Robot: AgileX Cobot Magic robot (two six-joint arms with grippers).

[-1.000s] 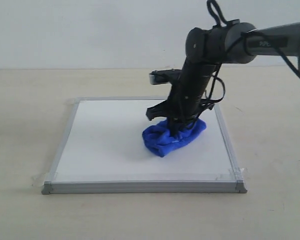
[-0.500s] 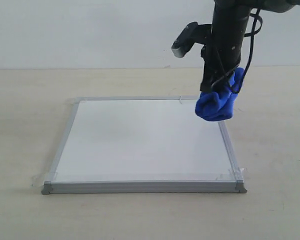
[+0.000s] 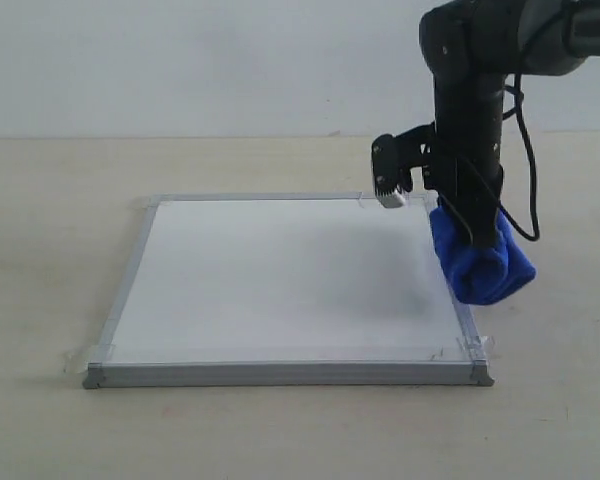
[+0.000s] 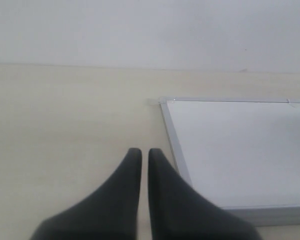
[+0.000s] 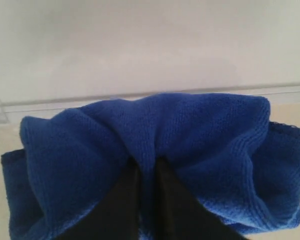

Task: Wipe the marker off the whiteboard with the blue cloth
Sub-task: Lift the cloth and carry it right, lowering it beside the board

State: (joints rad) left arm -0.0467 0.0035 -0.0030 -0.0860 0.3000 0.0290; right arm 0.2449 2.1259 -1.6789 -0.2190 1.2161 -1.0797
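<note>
Your right fingers (image 5: 121, 210) pinch the blue cloth (image 3: 480, 265) by a middle fold, at the right frame of the whiteboard (image 3: 280, 280). It looks soft, light and squashy; grip deep into the bunch. Your left fingers (image 4: 122, 195) sit closed and empty over the counter (image 3: 40, 250).

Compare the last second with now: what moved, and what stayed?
The right claw, shut on the cloth throughout, lifted it off the middle of the board, carried it up toward the far right corner, then lowered it over the board's right edge. Whether it touches there is unclear. The board stayed put; no red mark shows on it.
</note>
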